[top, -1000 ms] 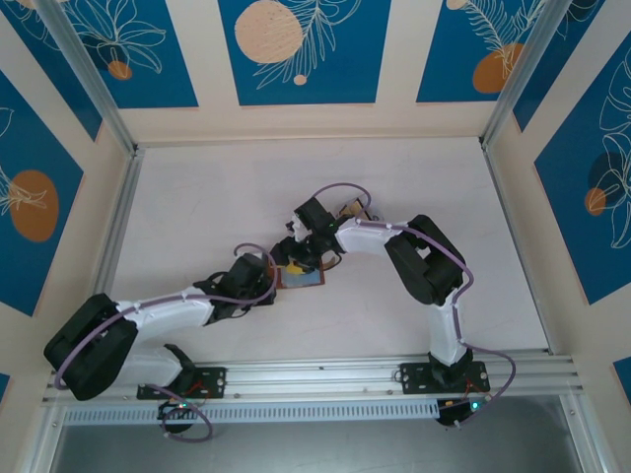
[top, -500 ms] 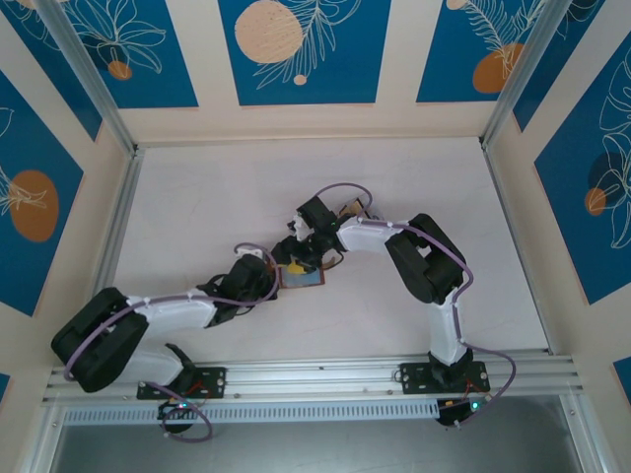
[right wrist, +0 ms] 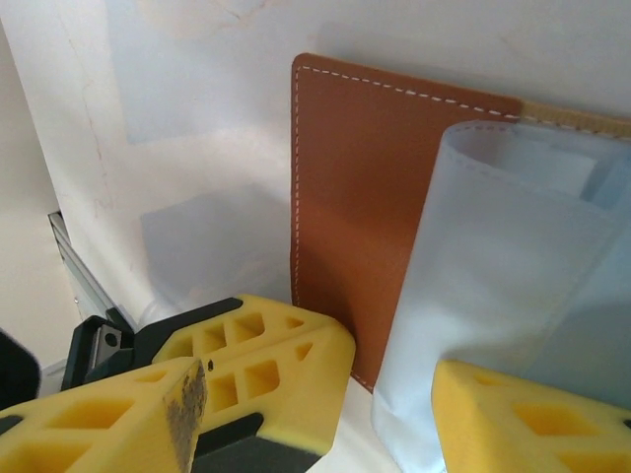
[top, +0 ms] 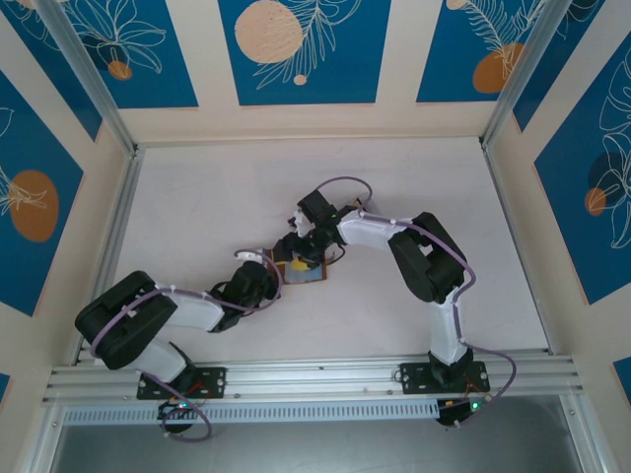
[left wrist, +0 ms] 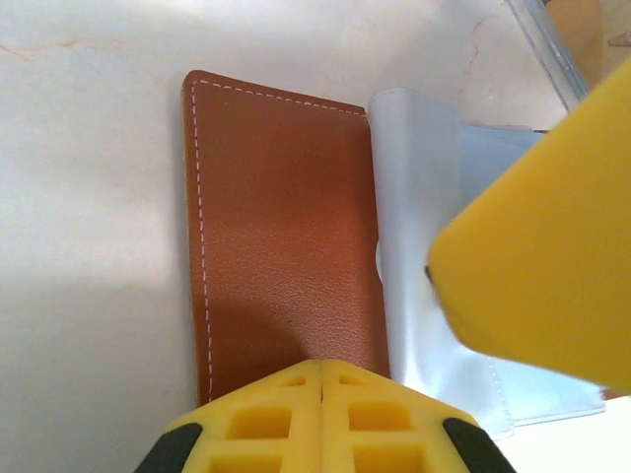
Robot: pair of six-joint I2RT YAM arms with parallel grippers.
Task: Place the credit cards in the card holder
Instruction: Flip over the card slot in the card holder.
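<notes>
My left claw (left wrist: pixel 323 394) is closed, its yellow fingertips pressed flat together with no gap. It sits at the near edge of the card holder (left wrist: pixel 286 246), and the brown leather runs in under the tips; I cannot tell whether the flap is actually pinched. From above, this claw (top: pixel 277 273) meets the card holder (top: pixel 304 275) near the middle of the table (top: pixel 197 197), well away from every edge. The holder lies open, stitched leather cover flat on the surface, with its clear sleeve (left wrist: pixel 424 286) bulging up to the right of the cover. My right claw (right wrist: pixel 317 394) stands open, gripping nothing. Its fingers (right wrist: pixel 532 419) straddle the lower end of the sleeve (right wrist: pixel 493 296), one tip just against the plastic. I cannot tell whether a card sits inside the sleeve.
</notes>
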